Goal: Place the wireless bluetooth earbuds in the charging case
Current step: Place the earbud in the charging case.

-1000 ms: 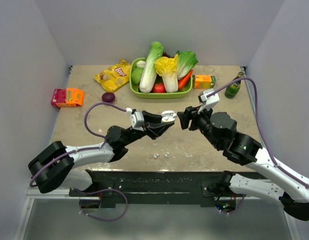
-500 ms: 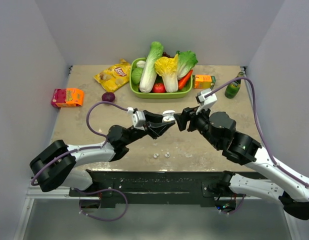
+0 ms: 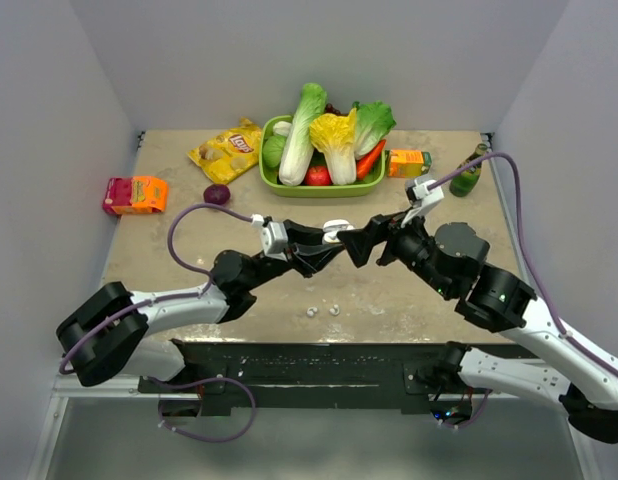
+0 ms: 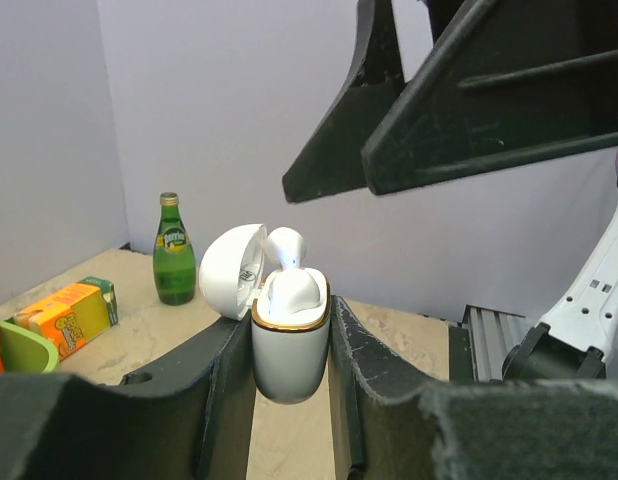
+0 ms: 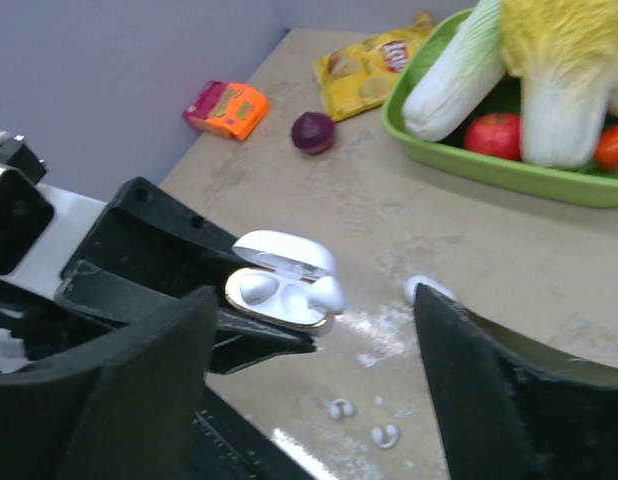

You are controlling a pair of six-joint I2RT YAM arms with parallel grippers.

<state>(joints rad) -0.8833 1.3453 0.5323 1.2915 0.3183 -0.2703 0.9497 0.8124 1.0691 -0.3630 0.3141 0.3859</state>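
Note:
My left gripper (image 3: 332, 240) is shut on the white charging case (image 3: 336, 232), holding it above the table with its lid open. In the left wrist view the case (image 4: 287, 350) sits upright between the fingers, gold-rimmed. One white earbud (image 4: 286, 247) stands partly in the case and sticks out; it also shows in the right wrist view (image 5: 327, 293). My right gripper (image 3: 359, 243) is open and empty, its fingers spread just above and beside the case (image 5: 279, 285). Two more earbuds (image 3: 312, 312) (image 3: 334, 309) lie on the table below, also in the right wrist view (image 5: 340, 408) (image 5: 385, 436).
A small white piece (image 5: 426, 288) lies on the table by my right finger. At the back stand a green basket (image 3: 289, 189) of vegetables, a chips bag (image 3: 227, 150), a red onion (image 3: 217, 194), an orange-pink box (image 3: 135, 194), a juice carton (image 3: 409, 162) and a green bottle (image 3: 467, 175).
My right gripper has moved left, right up to the case. The left gripper has held the case nearly still.

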